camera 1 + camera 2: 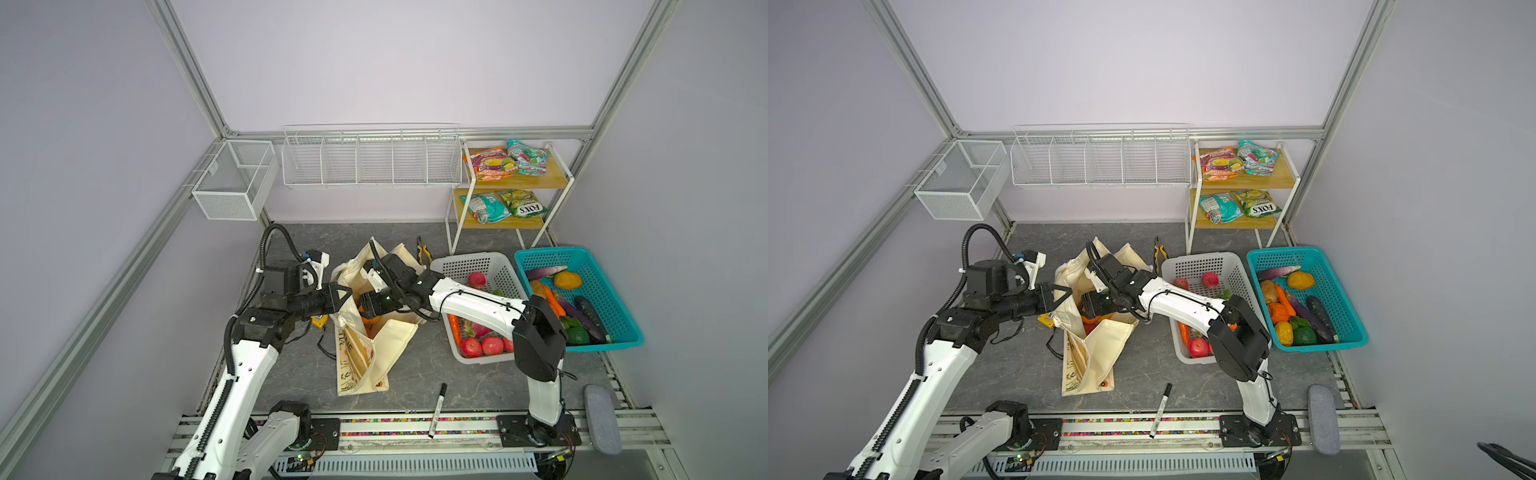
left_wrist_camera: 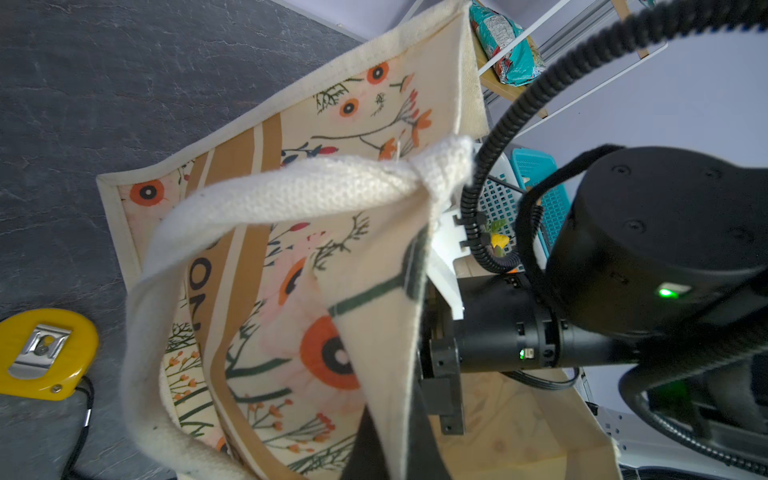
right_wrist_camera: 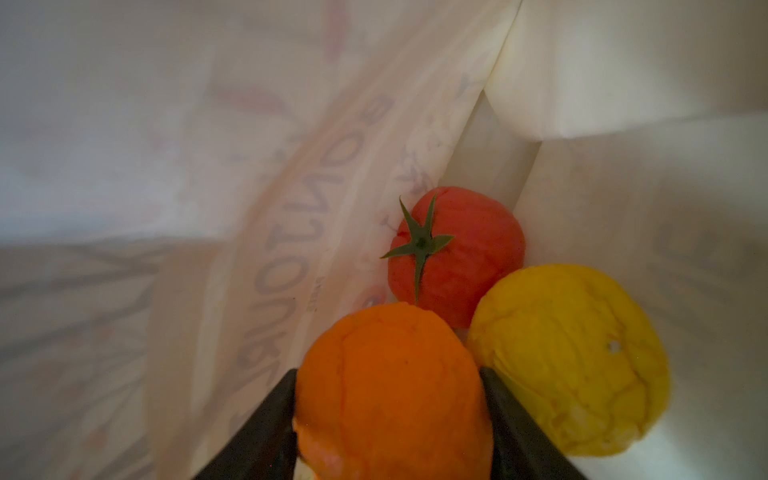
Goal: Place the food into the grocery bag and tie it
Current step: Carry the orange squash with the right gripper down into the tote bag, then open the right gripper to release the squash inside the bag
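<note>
The orange [image 3: 390,386] sat deep inside the bag [image 3: 166,124], clamped between the two black fingers [image 3: 266,428] of the right gripper [image 3: 390,374], which pressed on it from both sides. Just beyond it lay the tomato [image 3: 457,253], green stem showing, and the yellow fruit [image 3: 569,353], the three crowded together against a fold of the cream lining.

In both top views the bag [image 1: 390,345] lay slumped on the dark table [image 1: 436,361], mouth held open. The right gripper [image 1: 370,305] had reached in through the mouth. Its wrist and the bag's wall hid nearly all the fruit from above; only a sliver of orange showed [image 1: 1096,320].

The left gripper [image 1: 341,297] was at the bag's left rim. It was clenched, and it seemed to pinch the cloth by the rim, though in the left wrist view the fabric [image 2: 291,124] covered most of its fingertips. The thick white handle [image 2: 291,195] looped loosely in front of that camera.

A yellow tape measure [image 1: 319,321] lay just beside the bag, under the left arm. Pliers [image 1: 424,251] lay behind the bag, near a white basket [image 1: 469,268]. The right arm [image 1: 473,303] stretched across that basket and hid part of the produce in it. A teal basket [image 1: 552,259] of vegetables stood beside it. A wooden shelf [image 1: 555,172] stood at the back, holding an orange-purple snack packet [image 1: 494,164] among others. A marker [image 1: 438,407] lay near the front edge, well apart from the bag.
</note>
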`<action>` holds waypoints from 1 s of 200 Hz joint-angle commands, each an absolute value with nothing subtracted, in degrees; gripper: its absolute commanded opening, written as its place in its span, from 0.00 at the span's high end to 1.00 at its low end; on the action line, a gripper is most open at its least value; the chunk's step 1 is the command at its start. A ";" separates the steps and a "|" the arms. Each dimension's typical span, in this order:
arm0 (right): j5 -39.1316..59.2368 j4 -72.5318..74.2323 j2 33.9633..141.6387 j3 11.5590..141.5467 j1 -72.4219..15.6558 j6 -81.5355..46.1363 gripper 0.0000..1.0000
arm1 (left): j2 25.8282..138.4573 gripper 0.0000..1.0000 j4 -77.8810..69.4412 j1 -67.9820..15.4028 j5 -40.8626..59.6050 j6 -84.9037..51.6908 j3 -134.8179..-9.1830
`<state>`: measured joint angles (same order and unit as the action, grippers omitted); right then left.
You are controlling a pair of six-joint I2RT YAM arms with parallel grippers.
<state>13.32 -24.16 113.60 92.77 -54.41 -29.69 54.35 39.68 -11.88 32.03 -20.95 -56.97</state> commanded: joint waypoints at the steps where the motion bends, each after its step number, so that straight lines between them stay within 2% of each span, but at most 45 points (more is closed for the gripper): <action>1: 13.08 -25.49 115.52 93.62 -55.34 -28.18 0.42 | 54.01 1.00 36.05 -11.60 33.74 -20.65 -56.65; 46: 11.31 -27.44 118.65 95.01 -56.56 -27.51 0.41 | 53.83 1.00 36.04 -11.60 33.66 -19.91 -55.81; 90: 9.28 -28.29 120.35 95.38 -56.45 -27.00 0.32 | 53.32 1.00 36.47 -11.47 33.29 -19.25 -55.90; 121: 7.71 -30.39 121.13 96.68 -56.55 -26.55 0.19 | 52.68 1.00 36.87 -11.34 32.65 -19.07 -55.81; 131: 7.23 -30.39 120.96 96.68 -56.51 -26.25 0.01 | 52.57 1.00 37.08 -11.34 32.43 -19.00 -55.81; 133: 7.10 -30.45 120.86 96.68 -56.51 -26.16 0.09 | 52.54 1.00 37.13 -11.29 32.39 -19.01 -55.81; 137: 6.89 -30.44 120.70 96.61 -56.56 -26.04 0.12 | 52.52 1.00 37.24 -11.25 32.35 -19.05 -55.81; 200: 3.35 -31.56 115.12 96.59 -56.70 -23.45 0.12 | 51.92 1.00 37.62 -11.25 31.82 -19.15 -55.81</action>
